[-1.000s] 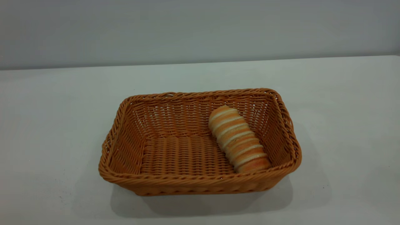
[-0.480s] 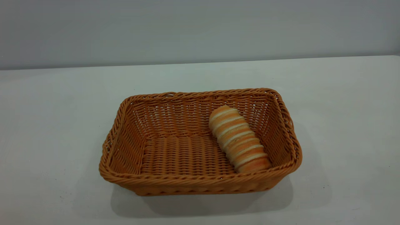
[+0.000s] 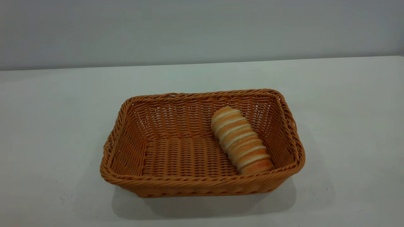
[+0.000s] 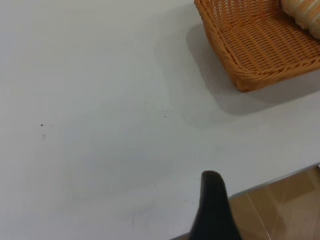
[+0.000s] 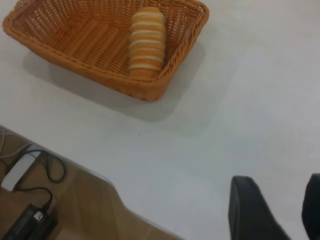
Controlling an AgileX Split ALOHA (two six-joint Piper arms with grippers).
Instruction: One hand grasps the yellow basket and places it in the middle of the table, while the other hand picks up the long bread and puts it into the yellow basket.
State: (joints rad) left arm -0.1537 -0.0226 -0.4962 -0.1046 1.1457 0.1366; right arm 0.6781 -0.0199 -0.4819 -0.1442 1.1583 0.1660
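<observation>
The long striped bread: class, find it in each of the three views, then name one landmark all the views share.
Exterior view: the long striped golden-and-cream bread lies inside the basket, on its right side.
Left wrist view: only one end of the bread shows, at the picture's top right corner.
Right wrist view: the bread lies near the top centre.
Shared landmark: the orange-tan woven wicker basket.

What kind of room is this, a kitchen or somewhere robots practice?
Probably a robot practice room, not a kitchen. A plain white table holds only a yellow basket with a long bread in it, and cables and a power brick lie on the floor by the table's edge.
</observation>
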